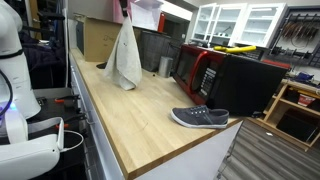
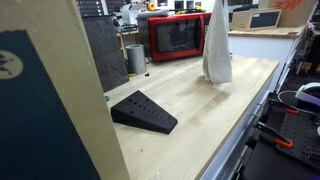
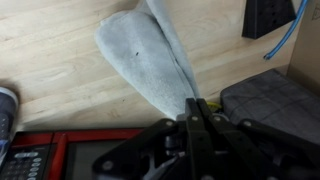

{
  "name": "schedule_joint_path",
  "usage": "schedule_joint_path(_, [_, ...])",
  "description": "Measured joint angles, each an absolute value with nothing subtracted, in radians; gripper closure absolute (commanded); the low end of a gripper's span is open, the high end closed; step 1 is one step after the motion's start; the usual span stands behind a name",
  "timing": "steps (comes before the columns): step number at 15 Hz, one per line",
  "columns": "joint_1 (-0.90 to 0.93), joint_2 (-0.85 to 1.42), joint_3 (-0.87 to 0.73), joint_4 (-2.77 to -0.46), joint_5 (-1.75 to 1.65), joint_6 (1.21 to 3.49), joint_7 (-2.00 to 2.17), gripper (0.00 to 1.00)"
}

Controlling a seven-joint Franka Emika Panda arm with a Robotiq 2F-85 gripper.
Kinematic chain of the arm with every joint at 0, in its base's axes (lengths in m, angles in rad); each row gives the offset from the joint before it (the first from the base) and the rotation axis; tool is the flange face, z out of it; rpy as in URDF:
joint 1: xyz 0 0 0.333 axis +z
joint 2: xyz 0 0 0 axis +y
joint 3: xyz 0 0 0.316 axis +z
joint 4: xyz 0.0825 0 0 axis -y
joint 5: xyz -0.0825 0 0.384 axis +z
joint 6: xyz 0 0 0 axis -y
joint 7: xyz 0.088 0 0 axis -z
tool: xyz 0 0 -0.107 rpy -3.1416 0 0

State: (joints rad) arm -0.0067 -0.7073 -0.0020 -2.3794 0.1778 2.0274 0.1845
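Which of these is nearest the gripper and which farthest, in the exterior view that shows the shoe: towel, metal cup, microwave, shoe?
1. towel: pinched in the gripper, hanging under it.
2. metal cup and microwave: side by side at the back, too close to call.
3. shoe: at the near end of the counter, farthest.
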Motion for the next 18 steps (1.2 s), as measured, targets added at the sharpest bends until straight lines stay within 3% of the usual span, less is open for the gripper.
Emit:
schedule_joint_path(9, [0.098, -0.72, 0.065, -2.379, 0.35, 1.915, 0.186, 0.99])
schedule_joint_path(18, [0.045, -0.656, 0.037, -2.335, 0.386, 1.927, 0.207, 0.99])
